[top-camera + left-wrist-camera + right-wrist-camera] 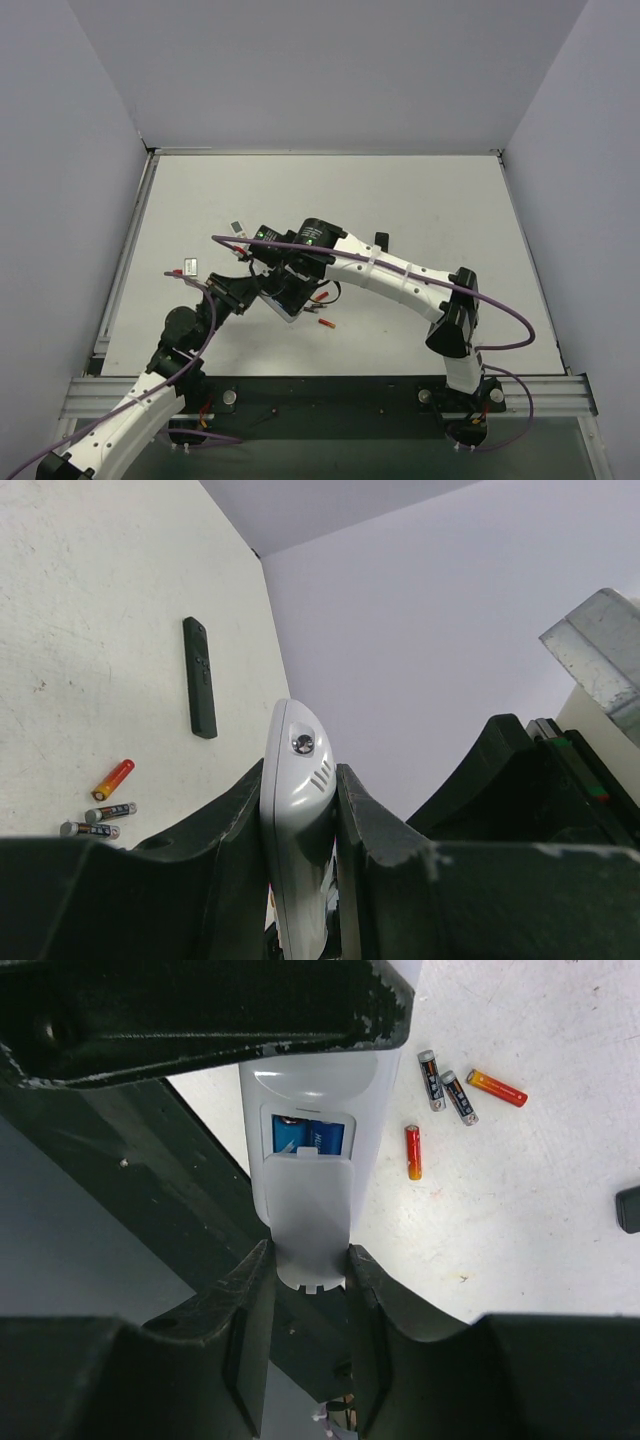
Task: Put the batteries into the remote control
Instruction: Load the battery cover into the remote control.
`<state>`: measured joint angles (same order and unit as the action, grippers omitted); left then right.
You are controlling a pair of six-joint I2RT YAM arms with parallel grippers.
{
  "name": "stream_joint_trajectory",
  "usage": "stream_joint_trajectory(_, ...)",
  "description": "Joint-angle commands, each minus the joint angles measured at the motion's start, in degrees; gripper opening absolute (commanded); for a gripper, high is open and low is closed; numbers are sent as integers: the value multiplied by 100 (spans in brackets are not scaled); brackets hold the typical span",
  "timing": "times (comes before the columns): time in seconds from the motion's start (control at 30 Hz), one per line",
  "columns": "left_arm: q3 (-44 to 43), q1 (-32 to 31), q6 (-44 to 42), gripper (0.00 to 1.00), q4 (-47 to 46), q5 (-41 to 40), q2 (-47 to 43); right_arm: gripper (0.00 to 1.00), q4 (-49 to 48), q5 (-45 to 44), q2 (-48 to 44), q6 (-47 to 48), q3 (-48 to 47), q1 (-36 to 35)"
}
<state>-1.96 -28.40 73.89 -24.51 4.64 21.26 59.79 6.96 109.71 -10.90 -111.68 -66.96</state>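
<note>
L gripper (300,805) clamped on white remote (296,765), edge-on; R gripper (310,1260) pinches battery cover (310,1205), apparently half-slid over recess where two blue batteries (308,1136) sit.

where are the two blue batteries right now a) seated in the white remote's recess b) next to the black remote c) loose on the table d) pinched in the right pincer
A: the right wrist view shows the batteries side by side in the open recess of the remote control, just above the battery cover.
</note>
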Motion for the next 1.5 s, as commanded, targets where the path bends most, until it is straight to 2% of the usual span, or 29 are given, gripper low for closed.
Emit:
stream_joint_trajectory(0.0, 802, -25, 152, 0, -712, -104, 142, 9, 621, -98, 217, 35, -389, -19)
stream_joint_trajectory(0.6, 714, -86, 144, 0, -959, -130, 537, 8, 824, -415, 551, 132, -1014, 60)
stream_joint_trajectory(1.47, 644, -174, 3, 0, -1012, -148, 634, 8, 912, -265, 903, 105, -1163, 104)
